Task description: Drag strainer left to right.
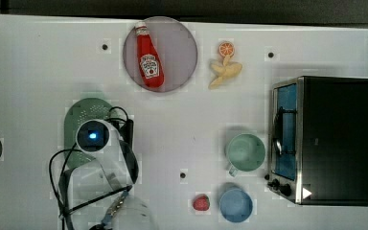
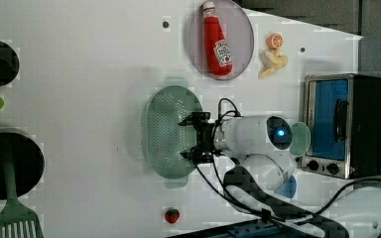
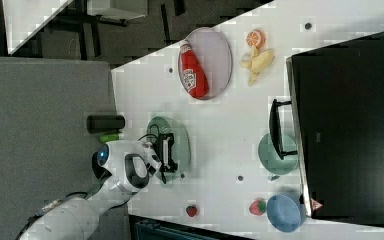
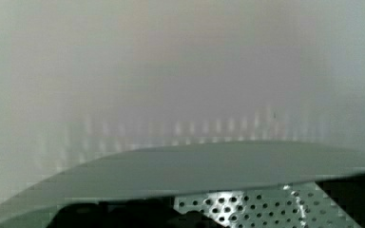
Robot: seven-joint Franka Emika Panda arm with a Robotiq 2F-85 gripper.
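Note:
The strainer (image 2: 167,130) is a pale mint-green oblong with fine holes, lying flat on the white table. In the top view the strainer (image 1: 87,111) is at the top view's left, half covered by the arm's white wrist (image 1: 92,135). My gripper (image 2: 183,139) hangs over the strainer's edge on the left view's right, open wide, its two black fingers spread along the rim with nothing between them. The right view has the gripper (image 3: 171,152) above the strainer (image 3: 180,131). The wrist view looks closely at the strainer's rim (image 4: 195,166) and holes.
A grey plate (image 1: 182,48) with a ketchup bottle (image 1: 149,58), an orange slice (image 1: 226,48) and a banana (image 1: 225,72) lie at the back. A green mug (image 1: 245,152), blue bowl (image 1: 236,205), strawberry (image 1: 201,202) and toaster oven (image 1: 326,139) occupy the top view's right.

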